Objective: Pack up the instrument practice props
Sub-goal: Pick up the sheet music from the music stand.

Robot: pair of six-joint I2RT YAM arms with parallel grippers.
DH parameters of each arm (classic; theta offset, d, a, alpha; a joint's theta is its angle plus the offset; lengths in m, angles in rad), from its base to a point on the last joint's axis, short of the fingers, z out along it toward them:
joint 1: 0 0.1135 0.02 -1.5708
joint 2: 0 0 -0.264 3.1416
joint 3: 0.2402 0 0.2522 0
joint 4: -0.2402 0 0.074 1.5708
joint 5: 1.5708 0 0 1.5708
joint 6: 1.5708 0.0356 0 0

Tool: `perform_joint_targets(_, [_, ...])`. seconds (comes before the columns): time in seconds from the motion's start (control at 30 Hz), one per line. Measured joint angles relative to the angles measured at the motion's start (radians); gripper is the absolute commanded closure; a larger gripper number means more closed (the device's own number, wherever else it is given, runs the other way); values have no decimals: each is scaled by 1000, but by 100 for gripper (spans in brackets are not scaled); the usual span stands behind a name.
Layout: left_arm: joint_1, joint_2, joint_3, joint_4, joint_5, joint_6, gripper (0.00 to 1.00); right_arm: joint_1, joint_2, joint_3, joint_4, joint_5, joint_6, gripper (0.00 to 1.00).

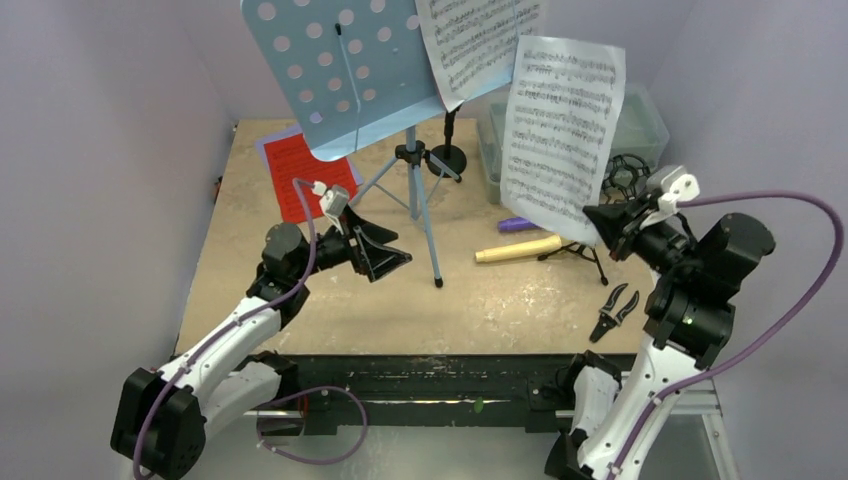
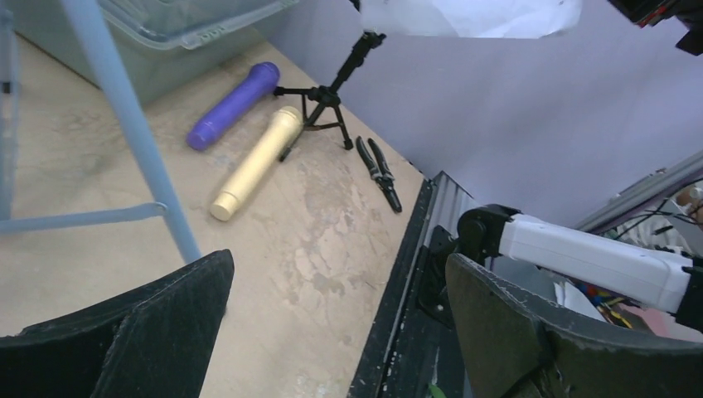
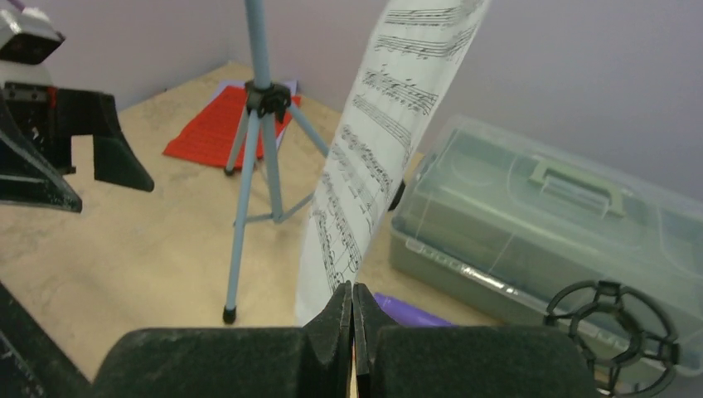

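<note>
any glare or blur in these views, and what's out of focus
Top external: even, soft light, everything sharp. Left wrist: the sheet music at the top edge is blown out white, and the left gripper is dark and soft-edged. Right wrist: the right gripper is a dark blur up close, while the staves on the pinched sheet are legible.

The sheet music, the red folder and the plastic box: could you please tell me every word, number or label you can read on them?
Sheet music in the right gripper: staves of notes; no readable words.
Second sheet on the music rest: likewise.
Red folder: dark rows, too blurred to read.
Plastic box: no label visible.
No text can be quoted.
</note>
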Motion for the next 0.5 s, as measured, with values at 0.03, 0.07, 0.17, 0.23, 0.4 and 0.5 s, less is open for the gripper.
perform_joint_targets(0.03, [-26, 0, -16, 29, -13, -20, 0, 0, -26, -20, -52, -5, -51, 100])
perform_joint_targets(0.07, [-56, 2, -31, 55, -29, -38, 0, 0, -46, -37, -99, -17, -100, 100])
perform_joint_targets(0.17, [-165, 20, -55, 119, -98, -81, 0, 0, -76, -71, -230, -45, -239, 100])
perform_joint_targets(0.23, [-226, 45, -58, 159, -143, -117, 0, 0, -72, -86, -323, -55, -336, 100])
perform_joint_targets(0.4, [-313, 155, -60, 264, -264, -270, 0, 0, 3, -94, -481, -97, -521, 100])
perform_joint_targets(0.5, [-338, 206, -77, 333, -331, -353, 0, 0, 81, -94, -573, -131, -635, 100])
